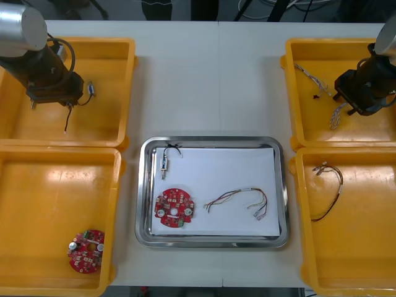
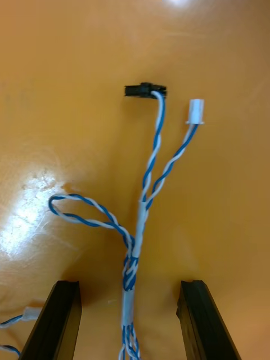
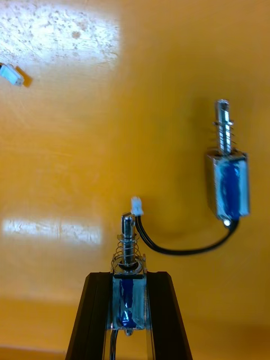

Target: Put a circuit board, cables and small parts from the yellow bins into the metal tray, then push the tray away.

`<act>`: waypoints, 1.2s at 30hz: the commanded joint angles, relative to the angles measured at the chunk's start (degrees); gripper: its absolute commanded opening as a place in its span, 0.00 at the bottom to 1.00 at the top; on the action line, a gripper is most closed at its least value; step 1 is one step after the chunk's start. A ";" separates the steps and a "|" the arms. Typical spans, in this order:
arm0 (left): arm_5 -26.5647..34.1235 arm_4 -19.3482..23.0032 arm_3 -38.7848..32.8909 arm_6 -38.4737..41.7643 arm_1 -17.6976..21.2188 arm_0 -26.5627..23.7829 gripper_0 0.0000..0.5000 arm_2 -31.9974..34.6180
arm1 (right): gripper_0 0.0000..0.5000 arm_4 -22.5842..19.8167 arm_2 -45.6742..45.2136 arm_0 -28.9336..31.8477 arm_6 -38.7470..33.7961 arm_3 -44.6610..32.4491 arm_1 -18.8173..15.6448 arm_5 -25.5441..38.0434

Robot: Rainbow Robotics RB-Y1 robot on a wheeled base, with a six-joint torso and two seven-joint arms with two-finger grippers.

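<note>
Four bins sit on the worktop (image 1: 210, 80), two at each side. The tray (image 1: 281, 185) lies between the two near ones, its sides just beside their rims. Past the tray's far edge, the worktop is bare between the two far bins.

The tray is white inside. It holds a red board (image 1: 174, 208) near its left front corner. A small part (image 1: 164, 164) with a black wire is at its far left. A thin red cable (image 1: 238, 201) is in the right half. The far right of the white floor is open.

The left gripper (image 3: 129, 275) is over the far left bin (image 1: 37, 127). It is pinched narrow on a part (image 3: 128, 295), shiny metal with blue inside and a spring on its pin. An other part (image 3: 228, 180) lies near it on the bin floor, with a black cable (image 3: 180, 247) curling from it.

The right gripper (image 2: 129, 284) is over the far right bin (image 1: 322, 124). Its fingers (image 2: 56, 320) stand wide apart, and a blue cable (image 2: 147, 185), twisted with white, runs between them. That cable splits to a black plug (image 2: 145, 90) and a white plug (image 2: 195, 111).

The near left bin (image 1: 49, 198) has a second board (image 1: 86, 250) by its front edge. The near right bin (image 1: 359, 247) has a curved cable (image 1: 331, 189).
</note>
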 commanded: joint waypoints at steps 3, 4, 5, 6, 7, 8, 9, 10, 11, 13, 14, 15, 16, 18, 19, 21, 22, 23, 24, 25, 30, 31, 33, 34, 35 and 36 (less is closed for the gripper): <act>6.60 0.36 -7.20 -4.86 3.00 0.64 0.00 4.12 | 1.00 0.17 -0.37 -0.10 -1.39 -0.57 1.35 -0.91; 7.57 0.01 -8.34 -4.50 3.00 0.64 0.00 4.12 | 1.00 0.08 -0.28 0.08 -1.39 -0.57 1.43 -1.00; 8.01 -0.08 -8.87 -4.33 3.00 0.64 0.00 4.12 | 1.00 0.08 -0.20 0.08 -1.39 -0.57 1.52 -1.08; 8.62 -0.17 -9.84 -3.89 3.00 0.64 0.00 4.12 | 1.00 0.08 -0.11 0.34 -1.39 -0.57 1.52 -1.26; 9.41 -0.17 -10.54 -3.54 3.00 0.64 0.00 4.12 | 1.00 0.08 -0.02 0.34 -1.39 -0.57 1.52 -1.35; 9.59 -0.08 -10.98 -3.36 3.00 0.64 0.00 4.12 | 1.00 0.08 0.07 0.34 -1.39 -0.57 1.52 -1.35; 10.29 -0.08 -11.86 -3.10 3.00 0.64 0.00 4.12 | 1.00 0.08 0.07 0.43 -1.39 -0.57 1.52 -1.35; 11.08 -0.08 -12.83 -2.83 3.00 0.64 0.00 4.12 | 1.00 0.08 0.07 0.52 -1.39 -0.57 1.52 -1.35; 11.52 -0.08 -13.35 -2.66 3.00 0.73 0.00 4.12 | 1.00 -0.01 0.07 0.52 -1.39 -0.57 1.52 -1.35; 13.28 -0.17 -15.46 -1.96 2.91 0.64 0.00 4.12 | 1.00 -0.01 0.07 0.87 -1.30 -0.57 1.52 -1.35; 13.99 -0.26 -16.25 -1.78 2.83 0.73 0.00 4.12 | 1.00 -0.01 0.16 0.96 -1.30 -0.57 1.52 -1.35; 14.69 -0.26 -17.22 -1.43 2.74 0.73 0.00 4.04 | 1.00 -0.01 0.07 1.13 -1.21 -0.57 1.52 -1.35; 15.66 -0.43 -18.27 -0.81 2.56 0.73 0.00 4.04 | 0.76 -0.10 0.07 1.22 -1.21 -0.57 1.52 -1.35; 16.80 -0.26 -20.03 1.47 2.30 0.73 0.00 4.04 | 0.07 -0.01 0.07 1.48 -1.30 -0.57 1.52 -1.35; 16.97 -0.26 -20.56 1.91 2.21 0.82 0.00 4.12 | 0.00 -0.10 0.16 1.57 -1.21 -0.57 1.52 -1.35; 17.76 -0.08 -22.67 3.67 1.95 1.35 0.00 4.12 | 0.00 -0.01 0.16 1.75 -1.03 -0.57 1.52 -1.35; 18.03 -0.08 -23.72 4.46 1.68 1.70 0.00 4.12 | 0.00 -0.01 0.16 1.75 -1.03 -0.57 1.52 -1.35; 18.29 -0.08 -25.04 5.43 1.51 2.23 0.00 4.04 | 0.00 0.08 0.24 1.75 -0.95 -0.57 1.52 -1.35; 18.64 -0.08 -26.45 6.22 1.33 2.66 0.00 4.04 | 0.00 -0.01 0.16 1.75 -0.86 -0.57 1.43 -1.44; 18.73 0.01 -27.06 6.48 1.24 2.84 0.00 4.04 | 0.00 -0.01 0.24 1.75 -0.86 -0.57 1.43 -1.35; 20.75 0.27 -31.90 10.53 -0.16 3.90 0.00 4.04 | 0.00 0.08 0.24 1.75 -0.42 -1.89 1.08 -1.00; 21.28 0.27 -32.78 11.49 -0.60 3.90 0.00 4.04 | 0.00 0.17 0.24 1.75 -0.24 -2.51 1.08 -0.56; 21.98 0.27 -34.01 13.25 -1.57 3.81 0.00 4.04 | 0.00 0.34 0.33 1.75 -0.07 -4.00 0.82 0.76; 22.25 0.18 -34.53 14.22 -1.92 3.90 0.00 4.04 | 0.00 0.43 0.33 1.75 0.11 -4.97 0.64 1.64; 22.42 0.10 -34.80 14.74 -2.18 3.81 0.00 4.04 | 0.00 0.52 0.33 1.66 0.20 -5.58 0.55 2.17; 22.51 0.01 -35.41 15.71 -2.71 3.81 0.00 4.04 | 0.00 0.52 0.33 1.75 0.37 -6.81 0.38 3.66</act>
